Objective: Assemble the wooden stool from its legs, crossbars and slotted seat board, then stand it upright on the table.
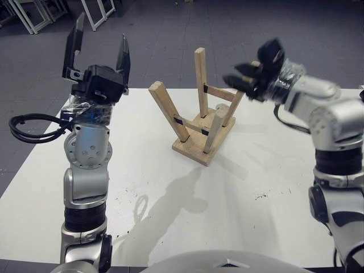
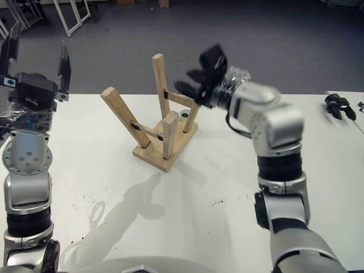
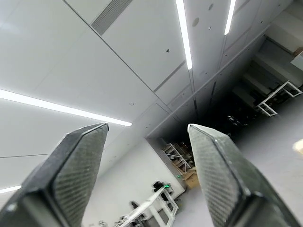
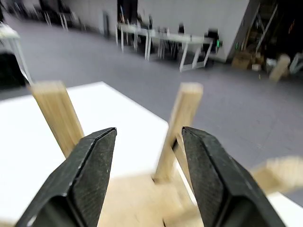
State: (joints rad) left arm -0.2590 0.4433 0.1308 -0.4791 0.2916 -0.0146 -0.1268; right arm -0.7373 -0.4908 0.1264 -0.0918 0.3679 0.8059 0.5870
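Left eye view: we logged the stool (image 1: 199,122) upside down near the middle of the white table (image 1: 170,216), with its seat board (image 1: 196,149) down on the surface. All four legs pointed up. We saw a crossbar (image 1: 190,124) between the near pair of legs and another (image 1: 219,92) between the far pair.

The left gripper (image 1: 102,25) was held high over the table's left edge, well apart from the stool. Its fingers pointed up, spread wide and held nothing. In the left wrist view its fingers (image 3: 80,165) framed ceiling lights.

The right gripper (image 1: 242,75) hung just beside the top of the far right leg (image 1: 232,108). It was blurred, so we could not tell whether it touched. In the right wrist view its fingers (image 4: 94,165) stood apart with nothing between them, and the stool legs lay beyond.

A small black object (image 2: 340,107) sat at the table's far right.
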